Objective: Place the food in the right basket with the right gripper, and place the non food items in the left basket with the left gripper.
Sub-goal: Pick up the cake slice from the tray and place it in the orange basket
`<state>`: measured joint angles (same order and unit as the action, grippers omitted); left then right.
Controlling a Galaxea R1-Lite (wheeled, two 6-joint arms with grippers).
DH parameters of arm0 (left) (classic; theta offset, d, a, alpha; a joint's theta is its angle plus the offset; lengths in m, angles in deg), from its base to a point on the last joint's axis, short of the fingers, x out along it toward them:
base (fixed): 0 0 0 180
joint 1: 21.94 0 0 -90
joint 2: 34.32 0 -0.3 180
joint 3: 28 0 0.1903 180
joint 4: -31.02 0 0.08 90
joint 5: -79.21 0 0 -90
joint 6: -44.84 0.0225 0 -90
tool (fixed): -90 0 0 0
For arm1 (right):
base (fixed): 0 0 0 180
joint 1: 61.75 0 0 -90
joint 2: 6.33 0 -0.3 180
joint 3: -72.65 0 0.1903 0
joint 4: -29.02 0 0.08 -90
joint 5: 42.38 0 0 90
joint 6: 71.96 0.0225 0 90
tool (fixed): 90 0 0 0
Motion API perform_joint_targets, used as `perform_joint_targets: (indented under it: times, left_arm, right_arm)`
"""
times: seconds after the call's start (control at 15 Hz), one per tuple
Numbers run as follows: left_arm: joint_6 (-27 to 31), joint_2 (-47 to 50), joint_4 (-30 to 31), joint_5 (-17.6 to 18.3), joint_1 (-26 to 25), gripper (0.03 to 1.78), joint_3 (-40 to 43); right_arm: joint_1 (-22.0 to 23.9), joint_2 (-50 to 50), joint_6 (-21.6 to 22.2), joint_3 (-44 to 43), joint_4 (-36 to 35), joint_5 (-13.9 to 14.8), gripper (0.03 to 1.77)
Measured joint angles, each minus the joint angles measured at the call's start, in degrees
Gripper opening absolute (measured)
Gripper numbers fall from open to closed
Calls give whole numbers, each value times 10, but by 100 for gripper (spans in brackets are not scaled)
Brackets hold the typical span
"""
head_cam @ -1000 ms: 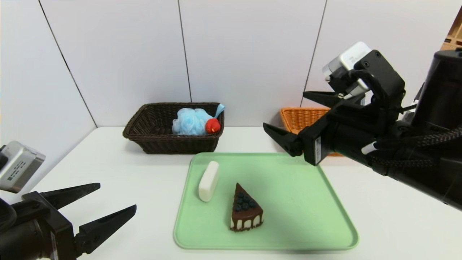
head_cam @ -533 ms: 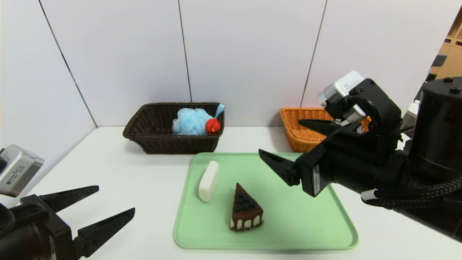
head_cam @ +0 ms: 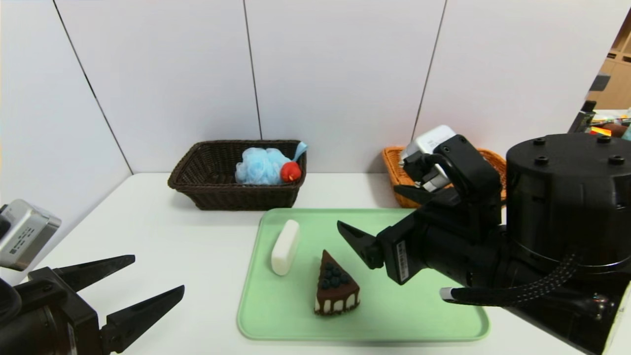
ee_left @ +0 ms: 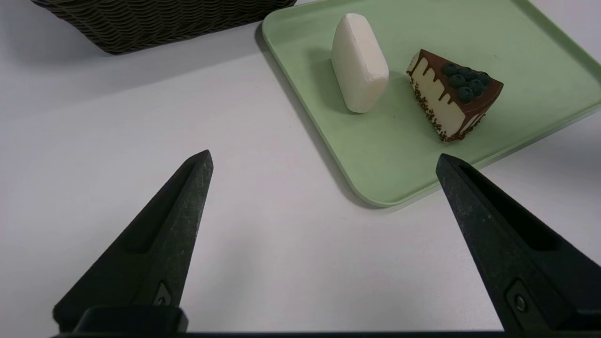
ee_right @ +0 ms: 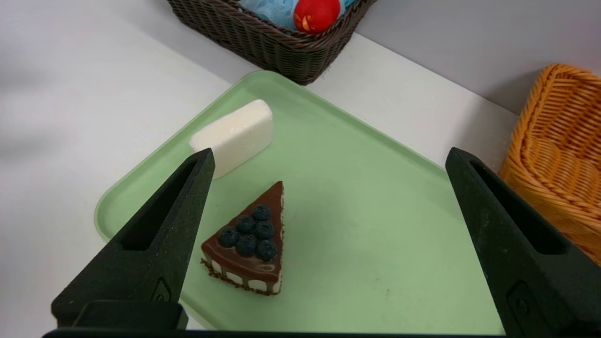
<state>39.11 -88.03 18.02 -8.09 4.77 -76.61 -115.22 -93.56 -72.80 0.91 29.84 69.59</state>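
Observation:
The chocolate cake slice (head_cam: 336, 291) (ee_right: 249, 244) lies on the green tray (head_cam: 419, 305), with the white soap bar (head_cam: 285, 247) (ee_left: 359, 63) beside it. My right gripper (head_cam: 369, 209) (ee_right: 328, 155) hangs open and empty above the tray. It is just to the right of the cake and does not touch it. My left gripper (head_cam: 157, 272) (ee_left: 323, 156) rests open and empty over the table's near left, short of the tray's corner. The blue bath puff (head_cam: 260, 166) and the red duck (head_cam: 291, 171) lie in the dark brown left basket (head_cam: 197, 182). The orange right basket (head_cam: 397, 167) is partly hidden behind my right arm.
Both baskets stand at the back against the white wall panels. My right arm's bulky black body (head_cam: 567, 227) covers the right side of the tray and table. Bare white table (head_cam: 172, 236) lies between the left gripper and the dark basket.
My right gripper has come down and leftward from in front of the orange basket to over the tray, close to the cake, still open. The left gripper has not moved.

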Motion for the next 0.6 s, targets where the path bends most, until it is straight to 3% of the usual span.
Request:
perform_joint_targets:
  times: [0.27, 0.6]
  left_arm:
    - [0, 0, 0, 0, 0, 169, 3]
    - [0, 1, 0, 1, 0, 169, 7]
  right_arm:
    - [-32, -36, 37, -36, 34, 29, 169]
    - [-66, -72, 113, -104, 137, 54, 169]
